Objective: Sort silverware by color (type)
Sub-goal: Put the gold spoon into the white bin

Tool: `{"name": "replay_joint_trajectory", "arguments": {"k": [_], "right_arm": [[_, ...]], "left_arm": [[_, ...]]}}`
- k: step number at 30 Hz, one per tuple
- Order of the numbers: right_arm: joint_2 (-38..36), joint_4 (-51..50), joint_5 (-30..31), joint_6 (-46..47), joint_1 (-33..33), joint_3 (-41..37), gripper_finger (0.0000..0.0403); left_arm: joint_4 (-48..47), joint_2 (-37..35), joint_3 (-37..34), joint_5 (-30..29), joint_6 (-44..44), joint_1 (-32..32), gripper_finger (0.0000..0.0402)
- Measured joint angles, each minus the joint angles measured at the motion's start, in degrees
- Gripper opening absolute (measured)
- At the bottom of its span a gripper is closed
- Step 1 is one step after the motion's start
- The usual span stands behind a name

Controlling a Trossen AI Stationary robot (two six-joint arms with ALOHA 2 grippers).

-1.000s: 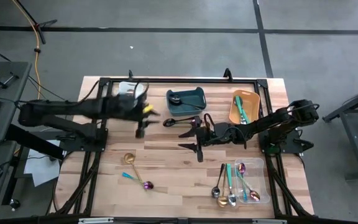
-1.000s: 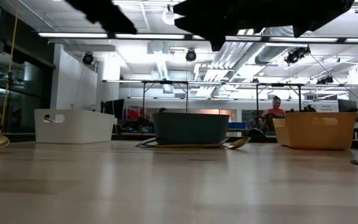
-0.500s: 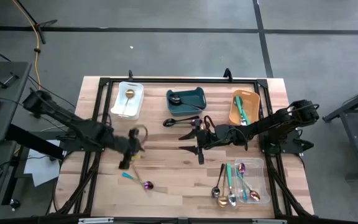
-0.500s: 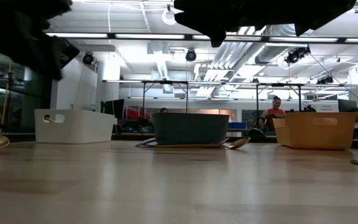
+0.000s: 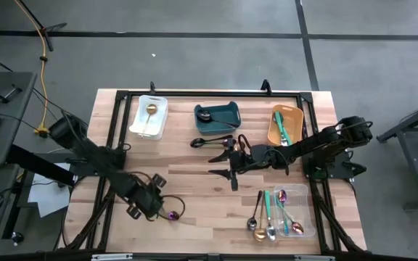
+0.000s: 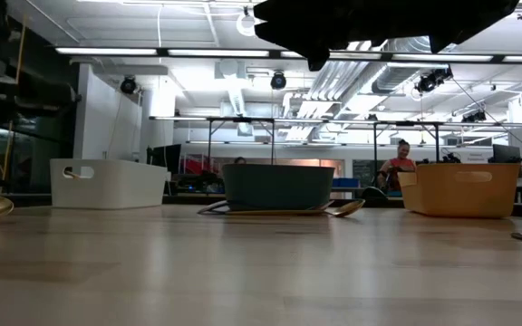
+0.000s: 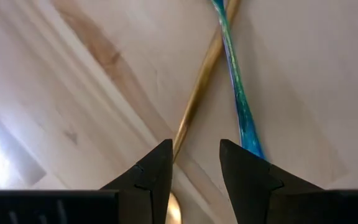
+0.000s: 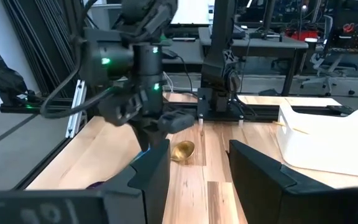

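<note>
From above, the pale wooden plank surface (image 5: 194, 181) sits inside a black frame. The left tool (image 5: 145, 201) is low at the near left part, its arm stretched diagonally from the left edge; it hangs over loose pieces of the silverware (image 5: 171, 214), where an iridescent purple spoon bowl shows just beside it. The right tool (image 5: 227, 161) is near the middle, its arm reaching in from the right with the forearm nearly level. A white bin (image 5: 149, 117) holds a gold spoon (image 5: 149, 110), a teal bin (image 5: 218, 116) a black spoon, an orange bin (image 5: 285, 125) teal-handled pieces, and a clear bin (image 5: 285, 212) a mixed, glossy heap. A black spoon and a gold spoon lie on the wood just before the teal bin.

At surface level, the white bin (image 6: 109, 184), teal bin (image 6: 278, 186) and orange bin (image 6: 463, 188) stand in a row, all smooth, rectangular plastic. Dark arm parts hang overhead. A person (image 6: 400, 163) in red is far behind.

The left wrist camera looks down between the left tool's spread fingers (image 7: 154, 177), which hold nothing. A slim gold handle (image 7: 197, 90) and a shimmering teal handle (image 7: 238, 93) cross on the grained wood beyond the tips.

The right wrist camera shows the right tool's fingers (image 8: 151, 171) apart and empty, with the left arm beyond and a gold spoon bowl (image 8: 183, 150) on the wood.
</note>
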Motion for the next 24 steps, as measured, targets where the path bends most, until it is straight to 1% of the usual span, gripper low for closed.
{"name": "replay_joint_trajectory", "arguments": {"k": [9,15,18,22,24], "right_arm": [[0.00,-0.36,0.11,0.02,0.00,0.00,0.0158],[0.00,-0.42,0.17,0.02,0.02,0.01,0.0158],[0.00,-0.43,0.17,0.04,0.02,0.00,0.0158],[0.00,-0.45,0.15,0.06,0.02,0.02,0.0158],[0.00,-0.45,0.15,0.05,0.02,0.00,0.0158]], "left_arm": [[1.17,5.70,0.35,-0.87,4.88,3.26,0.0127],[0.46,6.32,0.44,2.58,5.46,6.04,0.0124],[-0.11,6.41,0.39,3.74,5.46,7.17,0.0098],[-0.40,6.44,0.35,4.14,5.68,9.03,0.0026],[-0.60,6.45,0.33,3.94,4.83,9.73,0.0012]]}}
